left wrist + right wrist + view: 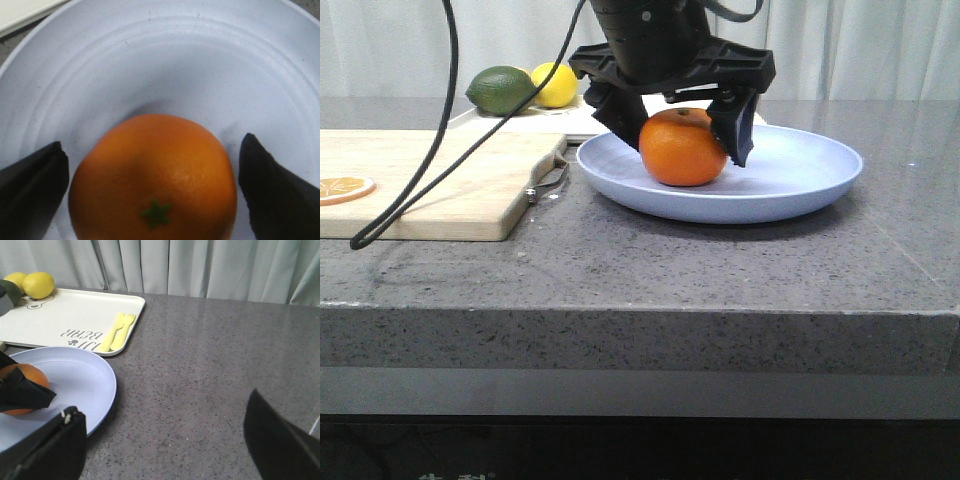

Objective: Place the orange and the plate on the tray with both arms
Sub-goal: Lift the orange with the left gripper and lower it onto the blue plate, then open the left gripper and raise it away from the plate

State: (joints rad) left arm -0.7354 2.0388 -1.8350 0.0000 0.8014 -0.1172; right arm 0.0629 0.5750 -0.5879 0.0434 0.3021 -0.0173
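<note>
The orange (682,150) sits in the pale lavender-blue plate (800,165) on the grey countertop. My left gripper (682,145) is lowered over it, open, with one finger on each side of the fruit. In the left wrist view the orange (152,175) shows its green stem spot, with small gaps to both fingers (35,180), and the plate (165,60) fills the view. The cream-white tray (75,320) lies just behind the plate (75,380). My right gripper (162,405) is open and empty over bare countertop beside the plate's rim.
A wooden cutting board (430,175) with a thin orange slice (342,187) lies left of the plate. A lime (502,89) and a lemon (555,84) sit at the tray's far end, yellow cutlery (117,330) on it. A black cable (420,170) hangs over the board.
</note>
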